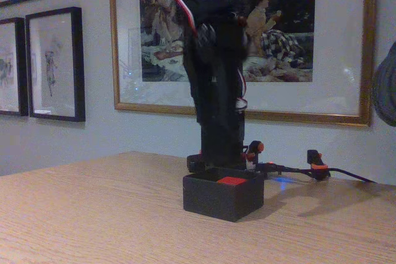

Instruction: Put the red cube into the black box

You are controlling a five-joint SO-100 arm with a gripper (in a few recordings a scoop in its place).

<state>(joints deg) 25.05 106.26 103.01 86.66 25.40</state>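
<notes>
Nearest on the wood table [93,214] sits the black box [223,199]. The red cube [232,181] shows just at the top edge of the box, so I think it is already inside. My arm [216,91] stands upright right behind the box, and the cube already lies in it. My gripper is hidden in the dark, and I cannot tell if it is spread or closed. Behind lie black cables [309,170] with orange clips, and pictures [55,63] hang on the wall. Nothing blocks my way.
</notes>
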